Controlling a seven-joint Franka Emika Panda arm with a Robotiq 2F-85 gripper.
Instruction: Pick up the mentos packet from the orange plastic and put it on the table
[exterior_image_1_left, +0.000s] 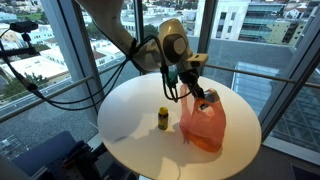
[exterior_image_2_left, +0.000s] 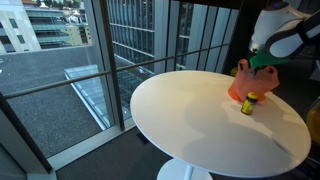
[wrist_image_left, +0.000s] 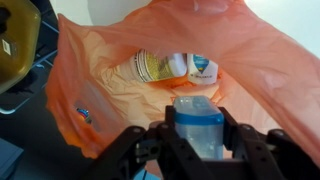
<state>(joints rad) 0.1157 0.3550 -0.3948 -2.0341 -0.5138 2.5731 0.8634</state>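
Note:
In the wrist view my gripper (wrist_image_left: 197, 128) is shut on the mentos packet (wrist_image_left: 197, 125), a pale blue container with a blue band, held just above the open mouth of the orange plastic bag (wrist_image_left: 100, 90). Inside the bag lie a striped container (wrist_image_left: 158, 66) and a white item with a blue logo (wrist_image_left: 203, 67). In both exterior views the orange bag (exterior_image_1_left: 203, 125) (exterior_image_2_left: 243, 85) stands on the round white table (exterior_image_1_left: 130, 115) (exterior_image_2_left: 190, 115), with the gripper (exterior_image_1_left: 196, 92) right above its mouth. The packet itself can be seen in the first of them but is hidden in the second.
A small dark bottle with a yellow cap (exterior_image_1_left: 163, 119) (exterior_image_2_left: 250, 103) stands on the table beside the bag. The table sits close to large windows with a grey railing (exterior_image_2_left: 160, 62). Cables (exterior_image_1_left: 50, 85) hang from my arm beside the table.

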